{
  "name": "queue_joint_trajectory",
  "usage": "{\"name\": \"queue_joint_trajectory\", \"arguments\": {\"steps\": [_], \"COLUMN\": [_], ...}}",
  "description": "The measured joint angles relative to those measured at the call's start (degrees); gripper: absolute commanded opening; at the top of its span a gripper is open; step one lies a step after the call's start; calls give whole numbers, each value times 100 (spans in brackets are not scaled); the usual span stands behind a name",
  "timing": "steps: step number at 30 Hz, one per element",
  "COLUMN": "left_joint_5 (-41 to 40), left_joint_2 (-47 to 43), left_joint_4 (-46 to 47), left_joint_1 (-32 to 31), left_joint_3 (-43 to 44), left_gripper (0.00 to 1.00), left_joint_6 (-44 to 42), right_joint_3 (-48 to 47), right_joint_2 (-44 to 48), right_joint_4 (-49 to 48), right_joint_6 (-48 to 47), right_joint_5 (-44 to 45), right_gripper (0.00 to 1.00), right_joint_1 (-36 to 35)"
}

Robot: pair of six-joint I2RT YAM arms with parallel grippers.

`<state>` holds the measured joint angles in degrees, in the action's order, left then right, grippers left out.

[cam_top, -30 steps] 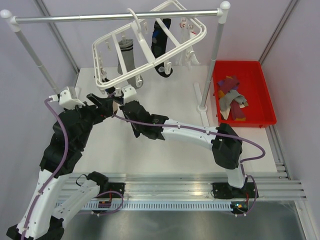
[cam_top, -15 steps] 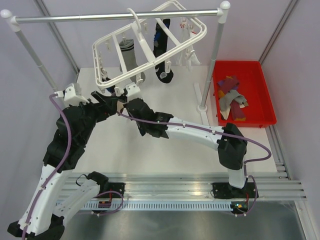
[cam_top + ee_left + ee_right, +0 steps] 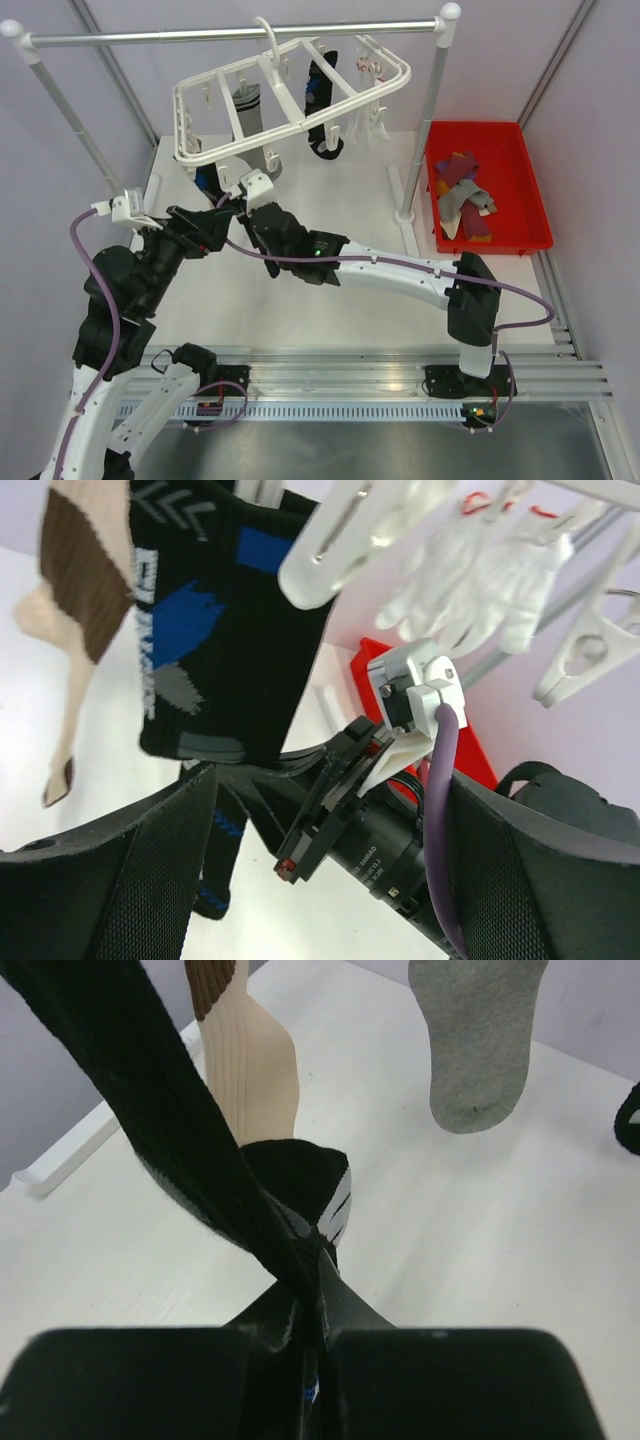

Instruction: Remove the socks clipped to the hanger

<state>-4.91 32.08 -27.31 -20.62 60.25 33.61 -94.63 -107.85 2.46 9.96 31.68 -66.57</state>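
I see a white tabletop (image 3: 300, 300), lilac walls, and a red tray (image 3: 535, 235) at 3 o'clock. The hanger (image 3: 300, 120) hangs at 12. My right gripper (image 3: 312, 1285) clamps 1 black-and-blue sock (image 3: 215, 630) under it (I can't read its white lettering); the left gripper (image 3: 320, 820) gapes alongside.

Black-white arms (image 3: 390, 268) — purple cables (image 3: 443, 800)

I see a black sock (image 3: 200, 630) with blue patches and grey marks, a brown-and-cream sock (image 3: 70, 570), a plain grey sock (image 3: 475, 1040), a white hanger (image 3: 285, 90) and a red bin (image 3: 510, 160).
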Motion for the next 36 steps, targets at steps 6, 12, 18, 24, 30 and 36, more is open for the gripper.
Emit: {"name": "queue_joint_trajectory", "arguments": {"steps": [6,12,18,24,30,36], "left_joint_5": [612,992,1248,946,13,-743], "left_joint_2": [-164,-291,-597,-787,-651,-455], "left_joint_4": [205,254,343,323,-131,-516], "left_joint_1": [66,101,101,103,101,103], "left_joint_3": [0,0,-2,0,271,343], "left_gripper": [89,90,90,90,90,89], "left_joint_6": [-39,-83,-107,-107,-105,-105], "right_joint_3": [0,0,0,129,319,439], "right_joint_2": [129,144,201,415,949,1386], "right_joint_4": [-57,-168,-212,-289,-293,-343], "right_joint_6": [-96,-52,57,142,186,210], "right_joint_5": [-92,-105,-149,-168,-190,-210], "right_gripper": [1,1,1,1,1,1], "right_joint_1": [-59,-2,96,131,144,144]}}
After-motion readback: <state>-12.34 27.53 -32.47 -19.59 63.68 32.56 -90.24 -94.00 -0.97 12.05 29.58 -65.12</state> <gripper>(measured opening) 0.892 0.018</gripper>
